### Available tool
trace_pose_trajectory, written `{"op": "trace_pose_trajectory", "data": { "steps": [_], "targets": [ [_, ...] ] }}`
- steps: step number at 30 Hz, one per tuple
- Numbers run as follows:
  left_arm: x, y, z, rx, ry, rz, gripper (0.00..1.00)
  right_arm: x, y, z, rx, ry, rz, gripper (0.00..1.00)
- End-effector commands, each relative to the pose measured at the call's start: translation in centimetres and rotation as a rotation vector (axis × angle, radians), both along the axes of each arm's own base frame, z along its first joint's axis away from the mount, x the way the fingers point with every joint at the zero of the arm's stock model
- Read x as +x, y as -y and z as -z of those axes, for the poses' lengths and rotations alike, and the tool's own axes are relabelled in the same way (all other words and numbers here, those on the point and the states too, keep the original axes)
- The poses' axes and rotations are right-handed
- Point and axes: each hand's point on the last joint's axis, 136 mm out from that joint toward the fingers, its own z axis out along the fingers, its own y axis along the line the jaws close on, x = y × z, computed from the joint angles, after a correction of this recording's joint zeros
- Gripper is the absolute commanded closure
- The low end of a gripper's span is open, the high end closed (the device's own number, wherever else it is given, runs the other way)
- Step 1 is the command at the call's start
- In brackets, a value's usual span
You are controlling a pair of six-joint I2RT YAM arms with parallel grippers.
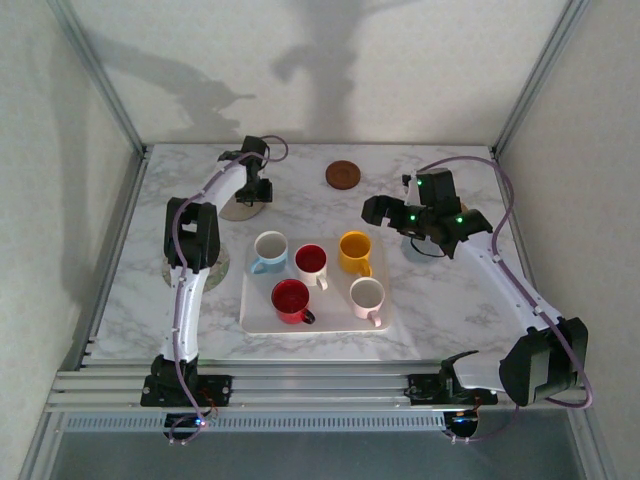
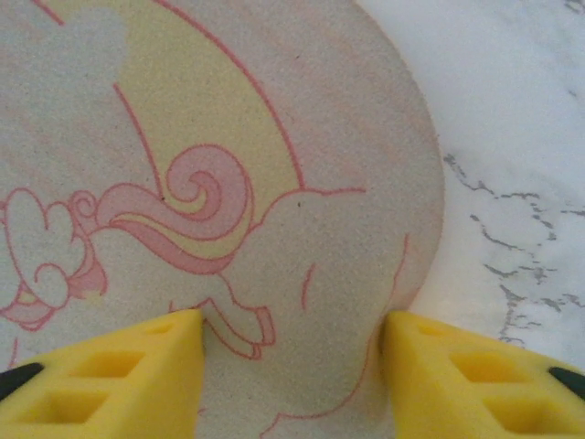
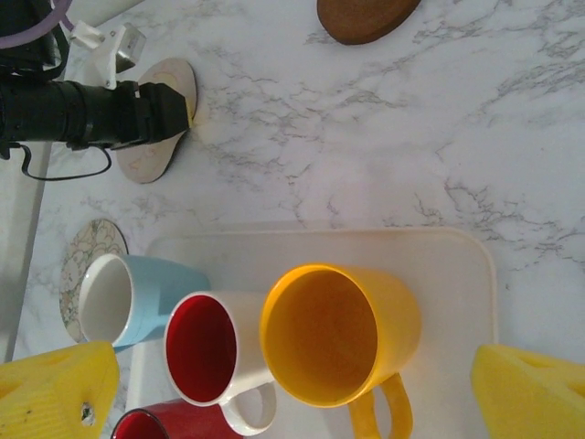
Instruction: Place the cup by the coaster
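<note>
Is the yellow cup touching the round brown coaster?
Apart. In the top view the yellow cup sits on the white tray, and bare marble lies between it and the brown coaster farther back.

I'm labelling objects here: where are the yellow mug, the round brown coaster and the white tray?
Yellow ceramic mug (image 3: 320,334): right wrist view, inside its bowl.
Round brown coaster (image 1: 343,174): top external view, centre of its face.
White rectangular tray (image 1: 333,305): top external view, bare floor between mugs.
</note>
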Motion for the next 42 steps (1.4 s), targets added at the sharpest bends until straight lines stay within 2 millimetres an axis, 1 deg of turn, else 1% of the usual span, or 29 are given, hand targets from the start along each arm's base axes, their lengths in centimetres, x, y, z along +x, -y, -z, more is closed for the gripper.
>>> {"op": "trace_pose_trajectory", "data": {
  "steps": [1,4,5,11,13,15,21,26,30,37,42],
  "targets": [
    [-2.8,1.9,4.6,-0.038,-0.126,0.028,0.57,-0.1,-0.1,-1.0,-0.010,0.022,-0.008,0.01],
    [-3.0,2.0,4.3,-0.043,-0.120,0.029,0.75,-0.2,0.0,-0.9,-0.012,0.018,-0.009,0.01],
    [-3.0,2.0,4.1,-0.045,-0.112,0.029,0.78,-0.3,0.0,-0.9,-0.012,0.016,-0.011,0.01],
    [-3.2,2.2,3.4,-0.063,-0.094,0.024,0.83,-0.5,0.1,-0.9,-0.012,0.026,-0.006,0.01],
    [-3.0,2.1,3.1,-0.059,-0.086,0.025,0.90,-0.6,0.2,-1.0,-0.009,0.032,-0.004,0.01],
    [-2.8,2.2,2.8,-0.060,-0.076,0.027,1.00,-0.7,0.2,-1.0,-0.006,0.035,-0.004,0.01],
    [-2.6,2.1,1.7,-0.057,-0.065,0.027,1.00,-0.8,-0.1,-0.2,0.007,0.013,-0.011,0.01],
    [-2.5,2.0,0.2,-0.056,-0.040,0.028,1.00,-0.8,-0.2,-0.6,0.017,0.023,-0.014,0.01],
    [-2.4,2.0,-0.5,-0.056,-0.030,0.029,1.00,-0.7,-0.2,-0.7,0.011,0.025,-0.018,0.01],
    [-2.0,2.4,-2.6,-0.078,0.011,0.021,1.00,-0.8,-0.1,-1.0,0.021,0.040,-0.006,0.01],
    [-2.2,3.4,-3.5,-0.082,0.020,0.057,1.00,-0.9,-0.2,-0.7,0.024,0.031,-0.010,0.01]
  ]
}}
